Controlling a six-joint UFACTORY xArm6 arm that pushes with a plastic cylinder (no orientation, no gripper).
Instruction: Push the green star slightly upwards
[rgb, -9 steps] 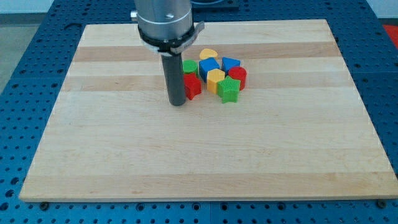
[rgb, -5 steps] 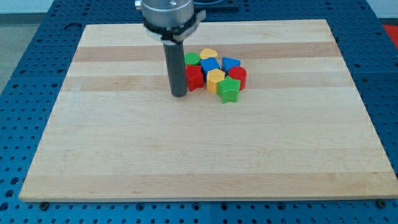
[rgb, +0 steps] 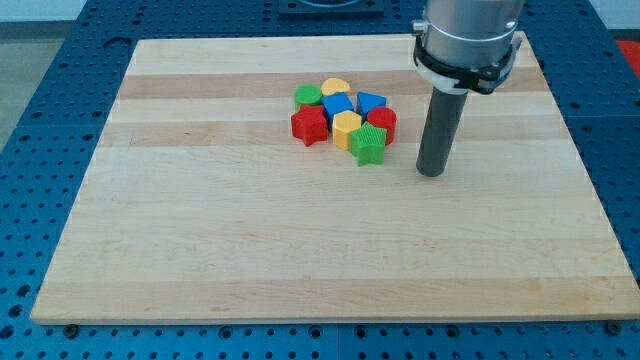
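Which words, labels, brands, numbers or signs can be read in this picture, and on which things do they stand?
None can be read: no text shows on the wooden board, on the blocks such as the green star and red star, on the rod above my tip to the view's right of the cluster, or on the blue perforated table.

My tip (rgb: 431, 173) right of green star (rgb: 368, 146)

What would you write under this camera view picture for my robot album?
My tip rests on the wooden board to the view's right of the green star, which sits at the bottom edge of a colourful block cluster.
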